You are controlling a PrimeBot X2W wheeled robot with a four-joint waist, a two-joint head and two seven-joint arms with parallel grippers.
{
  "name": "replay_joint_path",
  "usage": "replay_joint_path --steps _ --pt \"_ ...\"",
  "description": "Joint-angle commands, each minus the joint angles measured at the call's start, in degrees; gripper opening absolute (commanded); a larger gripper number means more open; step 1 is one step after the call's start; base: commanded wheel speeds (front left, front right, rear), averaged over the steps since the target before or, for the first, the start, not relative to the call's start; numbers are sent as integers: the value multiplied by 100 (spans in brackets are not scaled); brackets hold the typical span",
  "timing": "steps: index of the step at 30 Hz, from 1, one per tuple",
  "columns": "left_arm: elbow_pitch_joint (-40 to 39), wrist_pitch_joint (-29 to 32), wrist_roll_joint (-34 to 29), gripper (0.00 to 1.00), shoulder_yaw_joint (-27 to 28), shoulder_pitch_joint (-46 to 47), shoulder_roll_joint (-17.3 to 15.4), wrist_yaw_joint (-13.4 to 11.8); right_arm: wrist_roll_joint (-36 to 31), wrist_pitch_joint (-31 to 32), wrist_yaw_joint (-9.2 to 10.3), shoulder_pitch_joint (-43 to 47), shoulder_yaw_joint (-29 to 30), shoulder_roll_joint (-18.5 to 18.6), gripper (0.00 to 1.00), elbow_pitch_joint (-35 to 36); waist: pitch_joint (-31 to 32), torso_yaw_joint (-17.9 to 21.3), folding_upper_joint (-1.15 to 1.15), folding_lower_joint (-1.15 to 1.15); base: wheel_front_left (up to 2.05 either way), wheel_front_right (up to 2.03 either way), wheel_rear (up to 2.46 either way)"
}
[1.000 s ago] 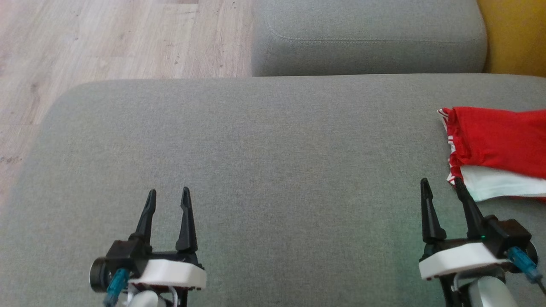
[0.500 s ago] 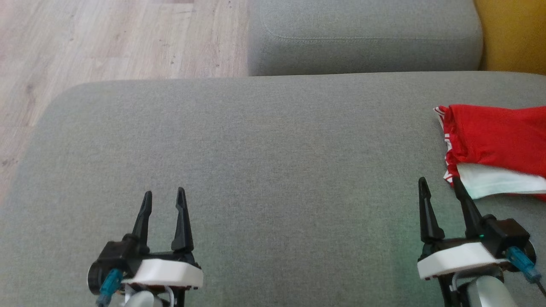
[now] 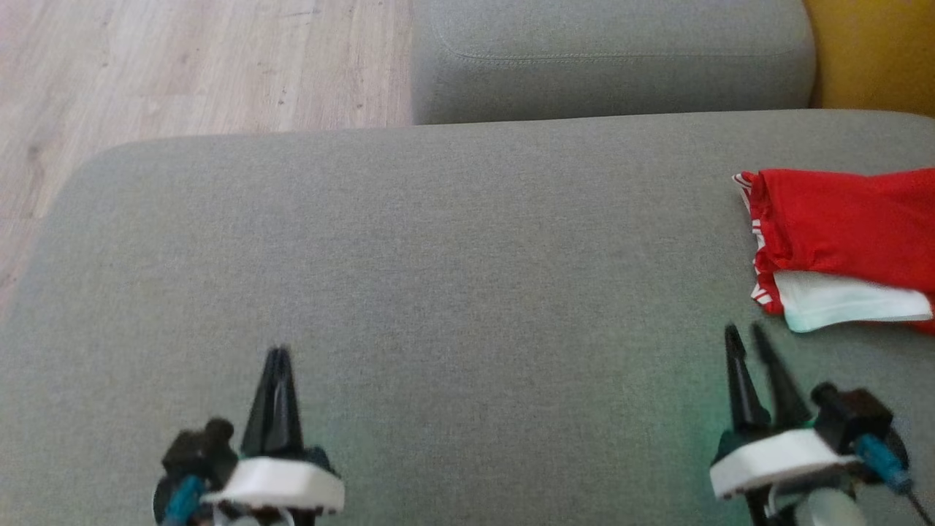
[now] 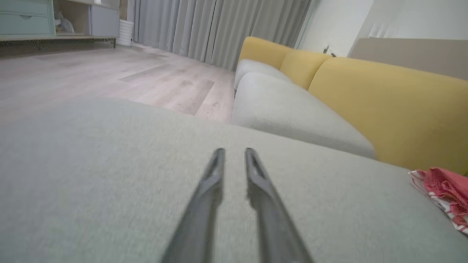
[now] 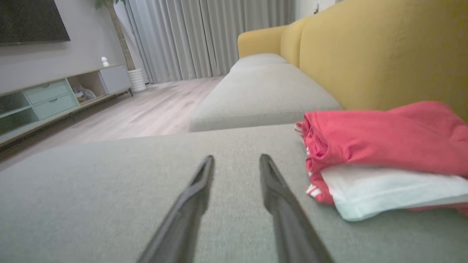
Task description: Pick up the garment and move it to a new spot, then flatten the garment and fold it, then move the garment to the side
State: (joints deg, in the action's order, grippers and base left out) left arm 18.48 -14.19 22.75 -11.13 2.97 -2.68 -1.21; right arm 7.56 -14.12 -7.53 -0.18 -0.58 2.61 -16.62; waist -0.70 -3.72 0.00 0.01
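- Well, my left gripper [image 3: 276, 352] sits at the lower left of the head view, blurred, with its two dark fingers drawn close. The left wrist view shows a slim gap between them and nothing in it.
- My right gripper [image 3: 745, 330] sits at the lower right of the head view, its fingers apart with a plainer gap, and it also holds nothing.
- The garment [image 3: 847, 226] lies folded at the right edge of the head view on the grey seat cushion [image 3: 438, 256]. It is red, with a white layer showing along its lower edge.
- My right fingertips point up toward its lower left corner, near it but apart, with grey fabric between.
- In the right wrist view the garment lies right of my fingers, with red-and-white striped trim at its left end.
- My left gripper is well apart from the garment.
- A second grey cushion [image 3: 613, 58] lies at the top centre, a yellow backrest [image 3: 873, 51] in the upper right corner, and pale wooden floor [image 3: 182, 66] at the upper left.
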Motion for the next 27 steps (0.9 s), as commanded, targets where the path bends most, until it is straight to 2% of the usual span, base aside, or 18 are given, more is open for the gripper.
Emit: replay_joint_path --steps 1,27 --pt "41 24 79 0 20 -18 1 10 94 20 0 9 4 -2 0 -45 1 5 0 0 0 0 0" --pt "-56 438 1470 0 372 50 -3 184 1794 435 1 -112 147 6 0 18 11 79 0 0 0 0 0"
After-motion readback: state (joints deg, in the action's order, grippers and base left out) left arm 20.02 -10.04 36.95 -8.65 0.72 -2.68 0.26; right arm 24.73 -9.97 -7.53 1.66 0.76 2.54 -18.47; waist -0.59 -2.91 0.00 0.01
